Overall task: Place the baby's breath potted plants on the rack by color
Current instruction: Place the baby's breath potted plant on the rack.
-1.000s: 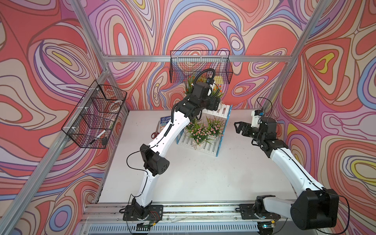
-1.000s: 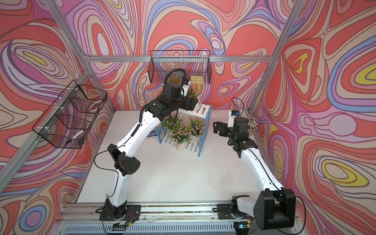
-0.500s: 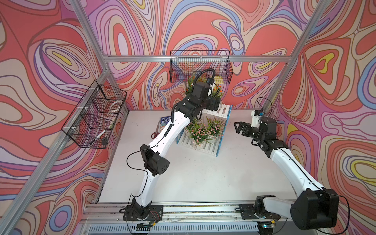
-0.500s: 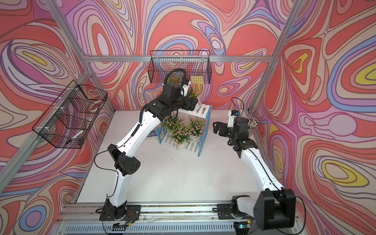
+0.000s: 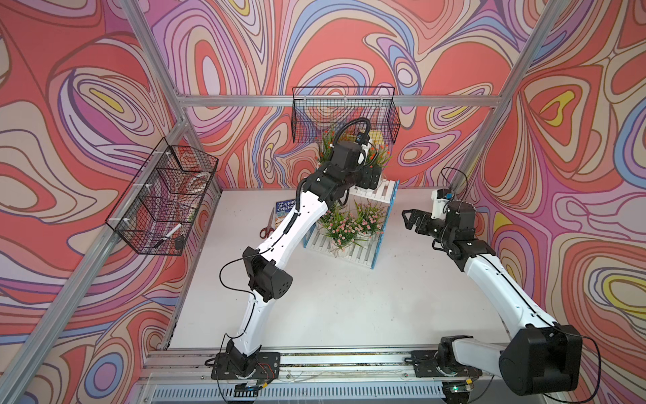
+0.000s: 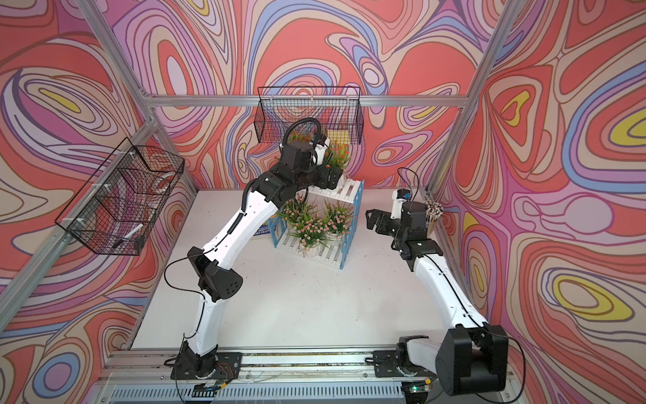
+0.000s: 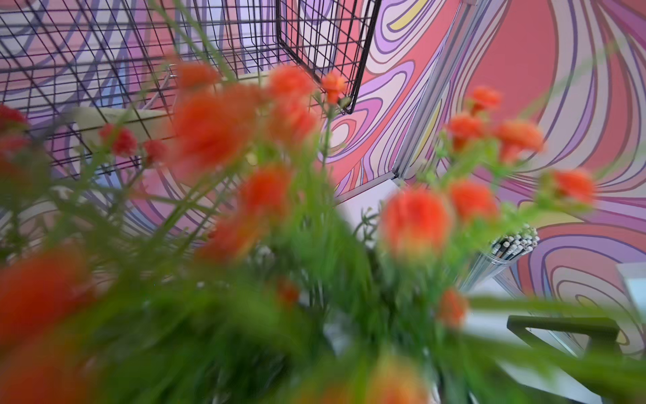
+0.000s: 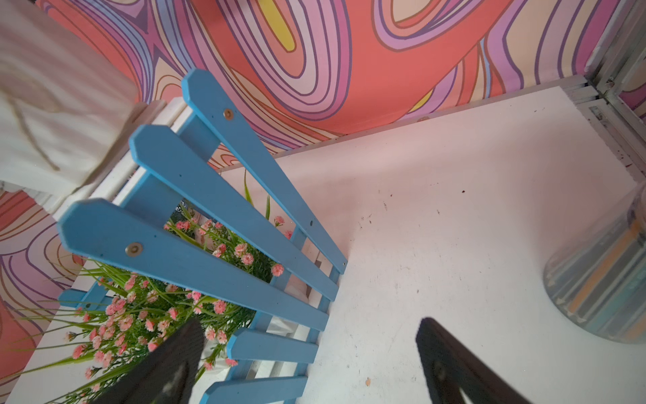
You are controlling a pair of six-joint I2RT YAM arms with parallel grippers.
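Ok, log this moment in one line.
left gripper: at orange plants, top tier, grip unclear | right gripper: open, empty, beside rack | pink plants: lower tier

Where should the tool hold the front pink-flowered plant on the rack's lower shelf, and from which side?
Probably its white pot, coming from the rack's open front: blue picket frames close both sides, and the flowers above are too soft to hold.
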